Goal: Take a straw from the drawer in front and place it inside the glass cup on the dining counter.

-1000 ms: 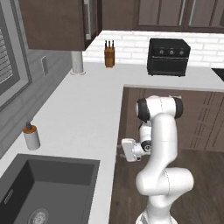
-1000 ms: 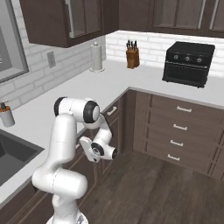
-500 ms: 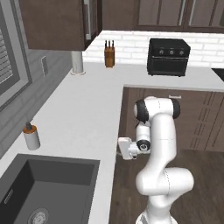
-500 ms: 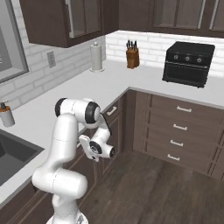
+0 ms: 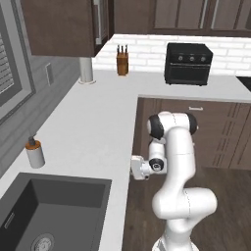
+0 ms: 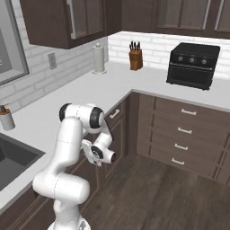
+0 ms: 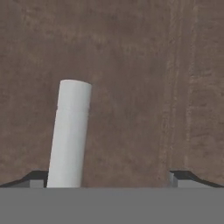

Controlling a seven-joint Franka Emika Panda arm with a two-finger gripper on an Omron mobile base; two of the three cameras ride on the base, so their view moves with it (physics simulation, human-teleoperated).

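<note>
Pincer (image 7: 109, 177) spread wide, holding nothing, right up against brown drawer front (image 7: 131, 65); pale handle (image 7: 69, 135) at 9 o'clock.

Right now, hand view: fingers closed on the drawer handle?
No. The fingers stand wide apart, and the white handle rises between them against the brown drawer front, ungripped.

you see a matt, dark brown wood-grain drawer front (image 7: 131, 65) with a smooth, pale satin handle (image 7: 69, 131). the worktop (image 5: 93, 127) is plain matt white, the sink (image 5: 54, 211) dull dark grey, the oven (image 5: 188, 63) black.
</note>
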